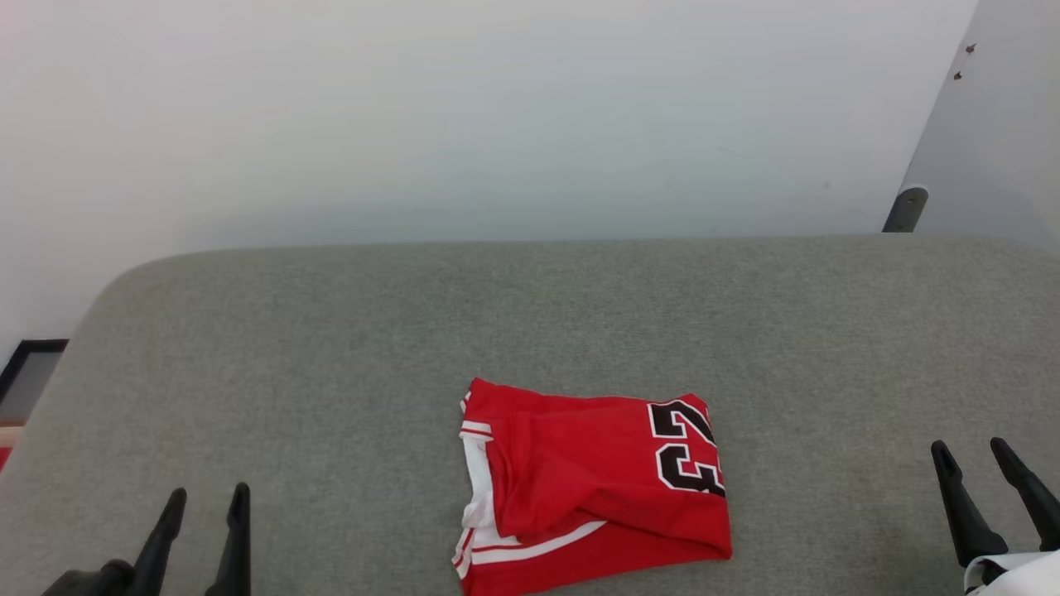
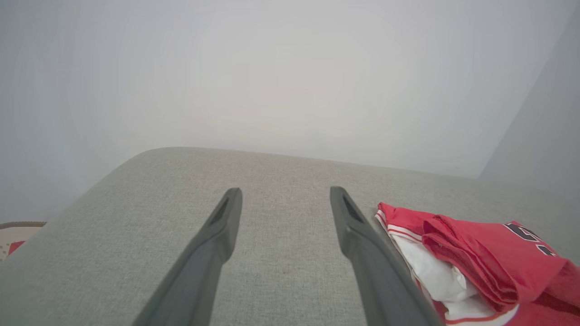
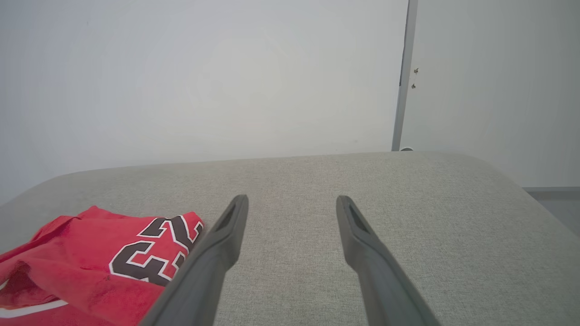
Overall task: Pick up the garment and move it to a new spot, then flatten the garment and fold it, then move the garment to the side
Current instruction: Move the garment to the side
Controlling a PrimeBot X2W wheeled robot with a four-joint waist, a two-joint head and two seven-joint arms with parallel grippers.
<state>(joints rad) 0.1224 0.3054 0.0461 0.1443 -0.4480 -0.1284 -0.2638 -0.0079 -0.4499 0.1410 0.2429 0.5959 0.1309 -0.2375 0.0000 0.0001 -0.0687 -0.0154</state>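
The garment point(image 2: 494, 262) partly beyond frame edges.

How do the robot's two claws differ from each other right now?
The left gripper sits beside the garment's white-trimmed end; the right gripper sits beside the end with the black number. The left gripper's base looks dark, while the right gripper's base shows a white casing. Both are open, empty and clear of the garment, above the grey cushion.

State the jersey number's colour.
Black, outlined white, on the red jersey shirt; best in head view.
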